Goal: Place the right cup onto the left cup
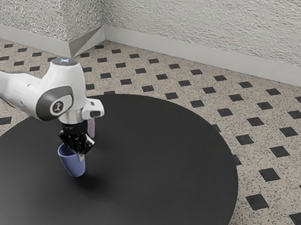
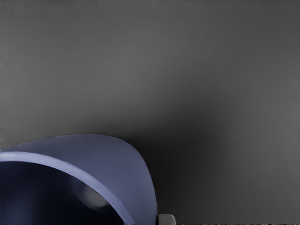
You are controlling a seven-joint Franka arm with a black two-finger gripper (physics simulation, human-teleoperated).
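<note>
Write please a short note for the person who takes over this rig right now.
Gripper: shut on the wall of the blue cup.
Blue cup: tilted, seemingly lifted off the table.
Pink cup: behind the gripper in the exterior view, partly hidden.
Done: blue cup gripped.
Left: bring it over the pink cup, straighten it, lower it on, release.

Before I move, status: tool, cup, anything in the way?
Tool shut on blue cup. Blue cup tilted, not yet on pink cup. Pink cup partly hidden behind the tool; can't confirm the path between them.
</note>
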